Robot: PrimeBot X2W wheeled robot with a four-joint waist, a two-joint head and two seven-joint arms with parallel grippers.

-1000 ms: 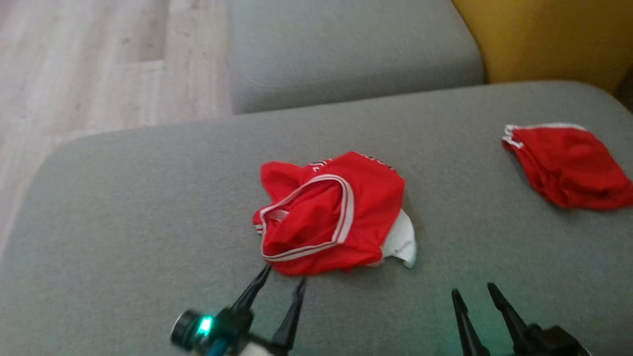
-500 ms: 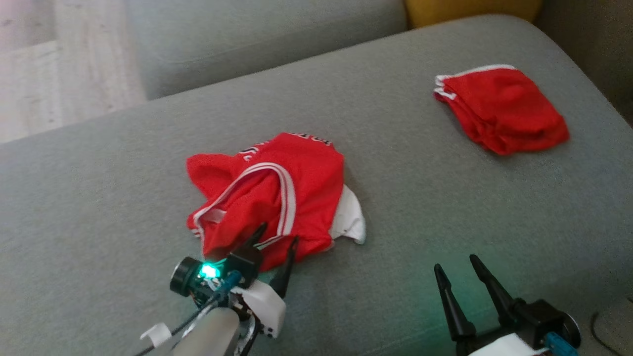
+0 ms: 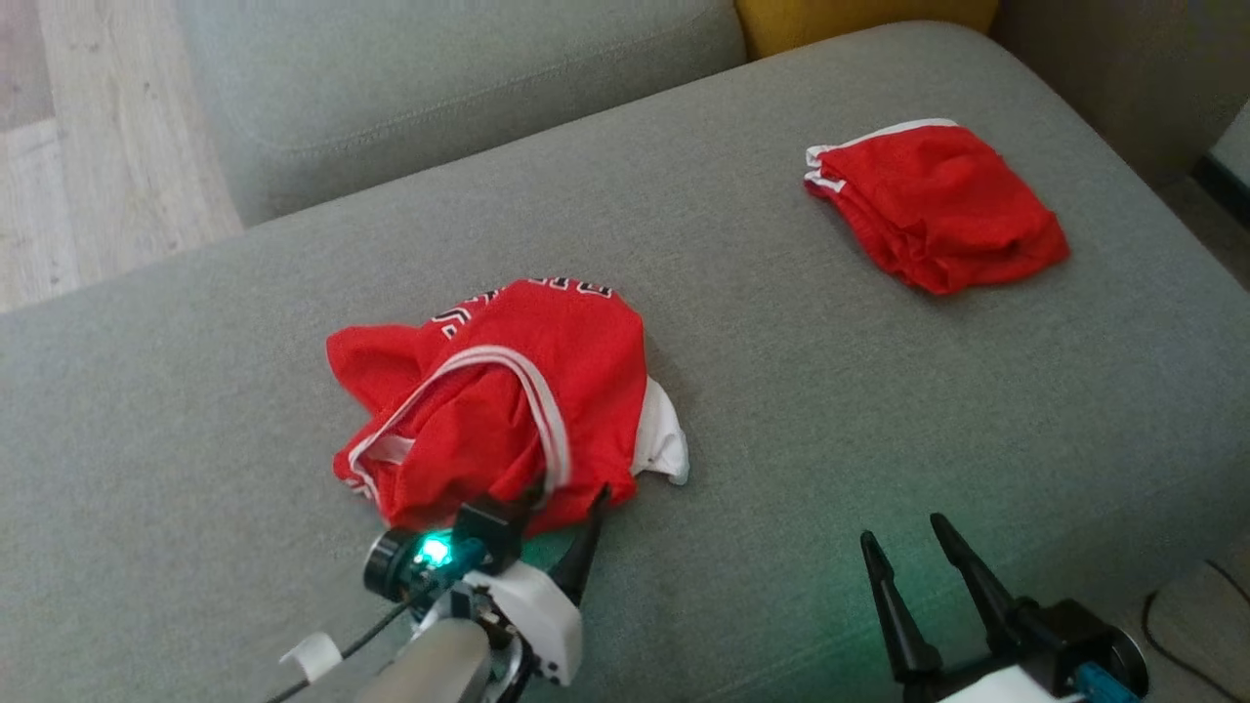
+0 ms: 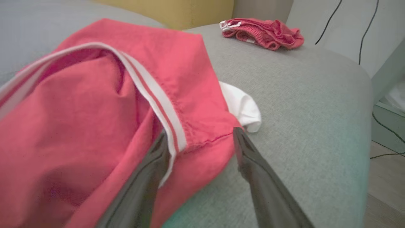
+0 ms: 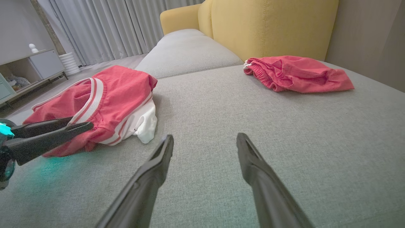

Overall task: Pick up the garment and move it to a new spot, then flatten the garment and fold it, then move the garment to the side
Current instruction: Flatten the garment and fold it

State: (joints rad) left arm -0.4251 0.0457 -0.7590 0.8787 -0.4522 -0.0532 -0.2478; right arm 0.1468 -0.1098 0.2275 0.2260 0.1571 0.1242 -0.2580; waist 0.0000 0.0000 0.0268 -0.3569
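Observation:
The garment is a red jersey with white-striped trim and a white lining, lying crumpled in the middle of the grey sofa cushion. My left gripper is open at its near edge. In the left wrist view, the left gripper straddles the red hem of the garment, one finger against the white trim. My right gripper stands open over bare cushion to the right, holding nothing. The right wrist view shows the right gripper, the garment and the left gripper.
A second red garment lies folded at the cushion's far right. Another grey cushion and a yellow sofa back lie beyond. Wooden floor is at the far left, and cables hang beyond the cushion's right edge.
The head camera has shifted. My left gripper has advanced from just short of the garment onto its near hem, staying open. The right gripper keeps its place and stays open.

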